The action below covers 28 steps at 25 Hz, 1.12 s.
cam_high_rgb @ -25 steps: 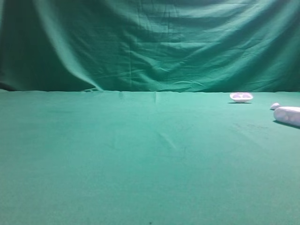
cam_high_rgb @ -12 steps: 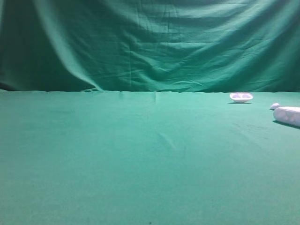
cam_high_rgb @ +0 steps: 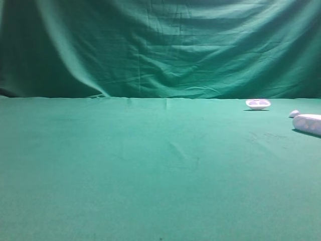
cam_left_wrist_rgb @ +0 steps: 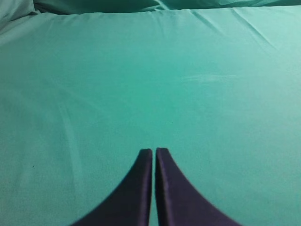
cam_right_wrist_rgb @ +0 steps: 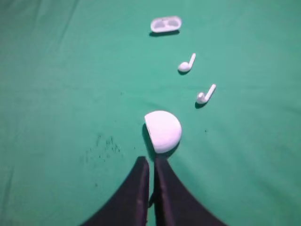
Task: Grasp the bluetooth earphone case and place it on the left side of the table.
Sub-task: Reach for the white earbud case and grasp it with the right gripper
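Note:
The white earphone case point(cam_high_rgb: 307, 123) lies on the green table point(cam_high_rgb: 150, 165) at the far right edge of the high view. In the right wrist view the case point(cam_right_wrist_rgb: 163, 131) sits just ahead of my right gripper point(cam_right_wrist_rgb: 151, 160), slightly to its right. That gripper's dark jaws are shut and empty, and I cannot tell whether the tips touch the case. My left gripper point(cam_left_wrist_rgb: 154, 150) is shut and empty above bare green cloth point(cam_left_wrist_rgb: 188, 84). Neither gripper shows in the high view.
A small shallow white dish with two hollows point(cam_high_rgb: 258, 104) sits at the back right, also in the right wrist view point(cam_right_wrist_rgb: 165, 24). Two white earbuds point(cam_right_wrist_rgb: 186, 63) point(cam_right_wrist_rgb: 205, 94) lie between dish and case. A tiny white blob point(cam_high_rgb: 294, 114) lies beside the case. A green backdrop hangs behind.

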Motion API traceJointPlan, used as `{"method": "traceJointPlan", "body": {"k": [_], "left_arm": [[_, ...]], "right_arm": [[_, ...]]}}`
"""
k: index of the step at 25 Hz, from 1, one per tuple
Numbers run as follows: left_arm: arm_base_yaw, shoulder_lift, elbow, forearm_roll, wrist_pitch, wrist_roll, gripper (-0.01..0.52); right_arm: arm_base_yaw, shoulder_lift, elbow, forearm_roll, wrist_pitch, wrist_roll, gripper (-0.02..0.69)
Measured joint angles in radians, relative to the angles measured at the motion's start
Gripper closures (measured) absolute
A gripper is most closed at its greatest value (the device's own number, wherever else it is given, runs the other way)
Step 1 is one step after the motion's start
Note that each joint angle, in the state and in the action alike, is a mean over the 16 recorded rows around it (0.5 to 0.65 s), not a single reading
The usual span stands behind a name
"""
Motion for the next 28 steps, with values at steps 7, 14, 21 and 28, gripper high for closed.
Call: {"method": "traceJointPlan", "body": {"k": [7,14,21,28], "left_arm": [[0.0,0.0,0.0,0.0,0.0,0.0,0.514],[0.0,0.0,0.0,0.0,0.0,0.0,0.514],[0.0,0.0,0.0,0.0,0.0,0.0,0.514],[0.0,0.0,0.0,0.0,0.0,0.0,0.514]], "right_arm": [[0.041,0.241,-0.108,-0.091,0.028,-0.011,0.394],[0.053,0.41,-0.152,-0.113,-0.045,-0.011,0.135],[0.053,0.511,-0.166,-0.115,-0.118,-0.011,0.055],[0.053,0.555,-0.178,-0.115,-0.134,-0.012,0.18]]}}
